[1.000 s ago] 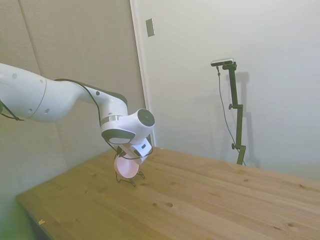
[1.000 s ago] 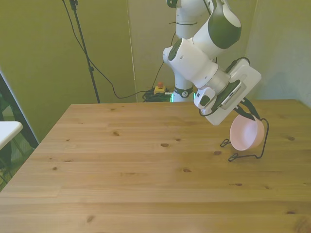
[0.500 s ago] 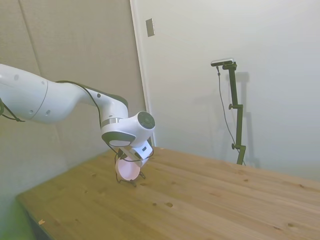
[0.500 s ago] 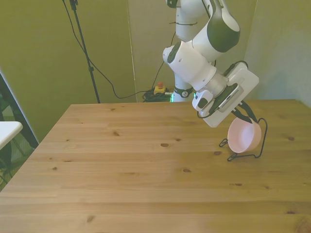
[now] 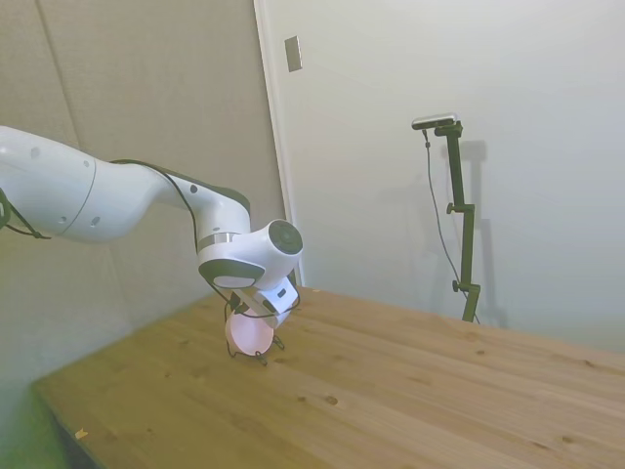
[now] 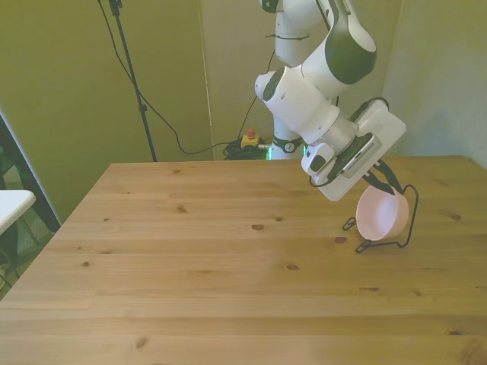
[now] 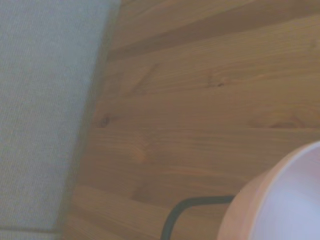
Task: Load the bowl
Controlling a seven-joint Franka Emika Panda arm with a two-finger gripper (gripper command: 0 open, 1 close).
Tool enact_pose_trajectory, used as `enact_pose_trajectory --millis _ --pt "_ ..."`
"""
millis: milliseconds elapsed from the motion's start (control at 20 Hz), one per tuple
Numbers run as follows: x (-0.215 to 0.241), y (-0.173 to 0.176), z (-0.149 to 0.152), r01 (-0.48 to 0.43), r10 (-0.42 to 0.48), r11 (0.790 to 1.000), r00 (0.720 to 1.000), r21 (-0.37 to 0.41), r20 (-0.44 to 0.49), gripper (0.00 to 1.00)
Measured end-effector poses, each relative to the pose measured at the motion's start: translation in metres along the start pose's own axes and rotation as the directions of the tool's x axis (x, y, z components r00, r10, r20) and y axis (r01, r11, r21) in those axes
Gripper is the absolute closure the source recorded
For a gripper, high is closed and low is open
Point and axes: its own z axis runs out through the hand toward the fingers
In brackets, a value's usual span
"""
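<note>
The tool (image 6: 386, 180) grips the bowl's (image 6: 383, 214) rim, holding it on edge in a black wire rack (image 6: 407, 228) on the surface (image 6: 190, 266). No writing is legible anywhere.

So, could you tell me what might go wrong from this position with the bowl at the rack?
1. The pink bowl stands tilted on edge in the black wire rack; if not seated, it may roll out on release.
2. The gripper holds the bowl's top rim; pulling away could drag the light rack.
3. The rack sits near the table edge in the wrist view.
</note>
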Motion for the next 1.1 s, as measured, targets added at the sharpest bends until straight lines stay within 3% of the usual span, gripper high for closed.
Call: enact_pose_trajectory --millis 500,650,1100 --pt "0.001 -0.011 -0.018 -0.014 0.015 1.0 0.998 0.006 -0.056 0.0" --pt "0.001 -0.015 -0.039 -0.07 0.063 0.996 0.991 -0.063 -0.117 0.0" --pt "-0.021 -0.01 -0.107 -0.241 0.138 0.931 0.928 -0.274 -0.347 0.0"
